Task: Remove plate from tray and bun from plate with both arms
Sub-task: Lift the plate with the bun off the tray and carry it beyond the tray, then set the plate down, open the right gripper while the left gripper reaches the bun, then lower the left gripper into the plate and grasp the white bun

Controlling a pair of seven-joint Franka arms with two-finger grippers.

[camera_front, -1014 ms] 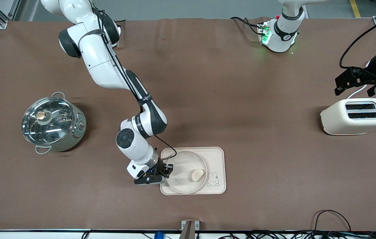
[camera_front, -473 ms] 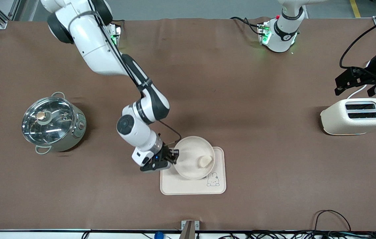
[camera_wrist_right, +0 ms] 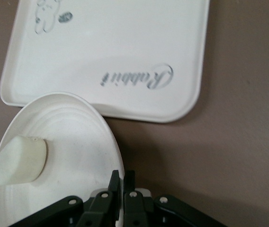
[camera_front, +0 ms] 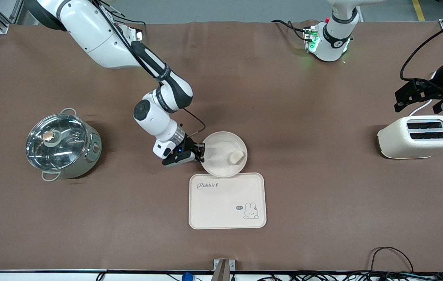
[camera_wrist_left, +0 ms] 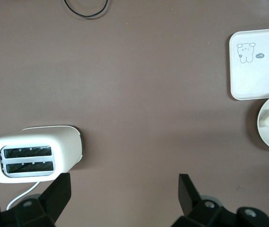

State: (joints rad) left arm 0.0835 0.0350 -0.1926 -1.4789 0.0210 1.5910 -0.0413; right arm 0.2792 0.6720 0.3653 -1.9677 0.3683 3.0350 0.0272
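I have the right pincer clamped on the rim of the round cream shallow plate, small pale bun riding on it, over the brown desk just past the cream rectangular rabbit tray, while the left pincer waits spread wide, empty, above the desk by the cream toaster.

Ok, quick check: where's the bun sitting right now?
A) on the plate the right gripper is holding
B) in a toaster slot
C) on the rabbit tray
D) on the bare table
A: the bun lies on the plate, whose rim is pinched by the right gripper, up off the tray, which lies nearer the front camera.
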